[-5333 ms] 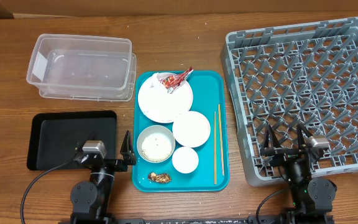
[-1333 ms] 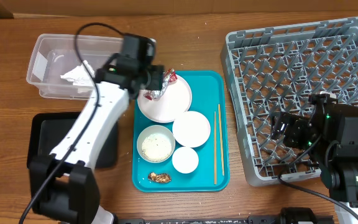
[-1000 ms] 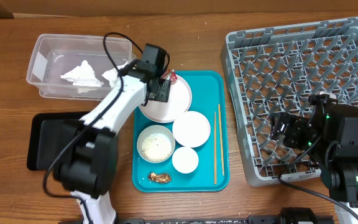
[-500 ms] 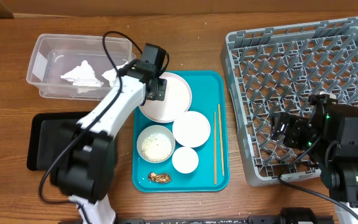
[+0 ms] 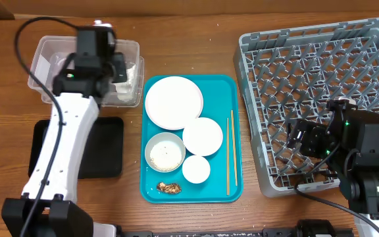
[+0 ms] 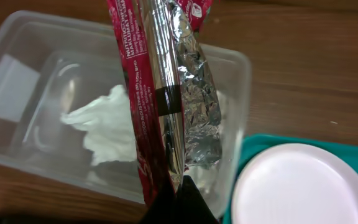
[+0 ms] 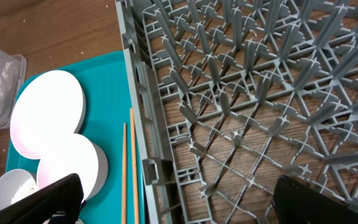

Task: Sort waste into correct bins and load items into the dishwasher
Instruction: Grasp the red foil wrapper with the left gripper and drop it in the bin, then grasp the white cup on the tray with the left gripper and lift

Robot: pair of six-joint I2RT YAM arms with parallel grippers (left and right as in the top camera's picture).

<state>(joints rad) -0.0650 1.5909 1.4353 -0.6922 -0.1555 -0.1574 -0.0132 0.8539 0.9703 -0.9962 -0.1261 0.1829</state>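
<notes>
We log the left gripper (image 6: pixel 180 198) clamped on the foil wrapper (image 6: pixel 166 99), hanging over the clear bin (image 6: pixel 246 74) near its tray-side wall; released here, the light foil may cling to the fingers or flutter onto the plate (image 6: pixel 303 186).

The wrapper (image 6: pixel 166 93) is crinkled glossy foil, the bin (image 6: pixel 37 134) clear smooth plastic, the table (image 6: pixel 303 56) grained wood.

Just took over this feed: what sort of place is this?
Probably a tabletop dish-clearing station: a grey dishwasher rack, a teal tray of used plates and bowls, and a clear waste bin.
</notes>
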